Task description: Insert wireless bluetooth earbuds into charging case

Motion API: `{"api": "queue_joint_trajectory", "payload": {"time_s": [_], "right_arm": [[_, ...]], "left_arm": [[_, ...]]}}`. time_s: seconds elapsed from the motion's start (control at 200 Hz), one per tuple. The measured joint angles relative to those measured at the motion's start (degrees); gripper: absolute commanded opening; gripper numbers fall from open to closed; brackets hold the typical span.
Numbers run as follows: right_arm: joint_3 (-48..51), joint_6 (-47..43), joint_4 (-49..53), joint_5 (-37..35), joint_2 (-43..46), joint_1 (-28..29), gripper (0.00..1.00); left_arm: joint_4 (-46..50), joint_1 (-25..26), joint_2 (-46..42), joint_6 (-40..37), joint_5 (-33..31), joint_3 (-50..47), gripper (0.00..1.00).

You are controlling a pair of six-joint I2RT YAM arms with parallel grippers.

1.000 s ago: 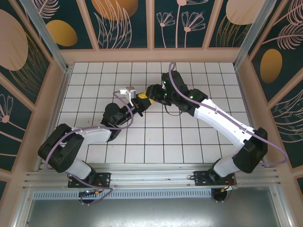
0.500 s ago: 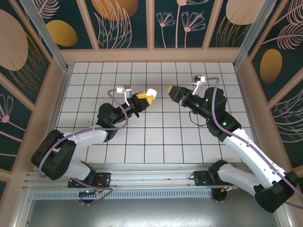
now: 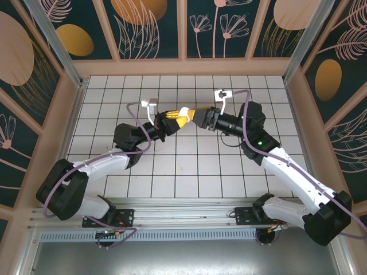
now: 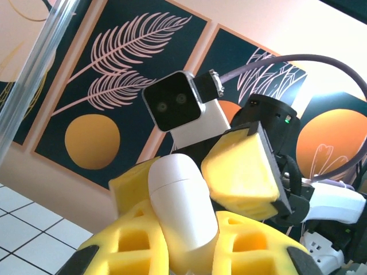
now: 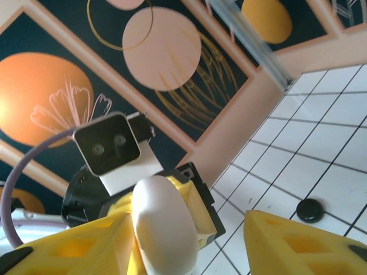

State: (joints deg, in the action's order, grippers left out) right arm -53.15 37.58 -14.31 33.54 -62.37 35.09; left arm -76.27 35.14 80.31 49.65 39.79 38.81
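Note:
My left gripper [image 3: 172, 120] is shut on a white, pill-shaped charging case [image 3: 184, 112], whose lid is closed, and holds it up above the tiles. In the left wrist view the case [image 4: 182, 207] rises between my yellow left fingers [image 4: 123, 246]. My right gripper [image 3: 196, 117] faces it from the right, jaws open on either side of the case's upper end [image 5: 163, 229]. One right finger [image 5: 80, 246] lies against the case; the other right finger [image 5: 298, 240] stands well apart from it. A small black disc shows against the tiles below.
The white tiled floor [image 3: 172, 166] is boxed in by low peach walls [image 3: 183, 67] with dark patterned panels above them. Both arms meet at the middle of the floor, their purple cables [image 3: 137, 112] looping over them.
One second ago the right gripper was at the case. It swung away to the right, then came back to it. The left gripper kept the case and shifted slightly.

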Motion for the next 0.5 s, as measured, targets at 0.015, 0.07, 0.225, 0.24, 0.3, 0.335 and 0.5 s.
{"api": "queue_joint_trajectory", "payload": {"time_s": [0.015,0.07,0.225,0.24,0.3,0.335,0.5], "right_arm": [[-0.09,-0.13,-0.13,0.26,-0.17,0.15,0.45],[-0.46,-0.15,-0.5,1.11,-0.79,0.7,0.41],[-1.27,-0.79,-1.51,2.62,-1.49,1.01,0.21],[-1.27,-0.48,-1.6,2.62,-1.49,1.01,0.2],[-1.29,-0.98,-1.97,2.91,-1.49,0.96,0.14],[-1.4,-1.2,-2.03,3.17,-1.46,0.83,0.11],[-2.05,-4.04,0.61,4.13,-1.46,0.44,0.09]], "left_arm": [[0.15,0.0,-0.09,0.02,0.17,0.0,0.02],[0.5,-0.22,-0.42,0.02,0.28,0.0,0.02],[1.14,-0.59,-1.11,0.04,0.63,0.0,0.04],[1.16,-0.63,-1.22,0.07,0.61,0.0,0.05],[1.62,-0.74,-1.68,0.13,0.85,0.0,0.12],[2.05,-0.76,-2.08,-0.02,0.92,0.0,0.21],[10.91,-0.68,-5.92,-5.18,0.85,0.07,0.58]]}}
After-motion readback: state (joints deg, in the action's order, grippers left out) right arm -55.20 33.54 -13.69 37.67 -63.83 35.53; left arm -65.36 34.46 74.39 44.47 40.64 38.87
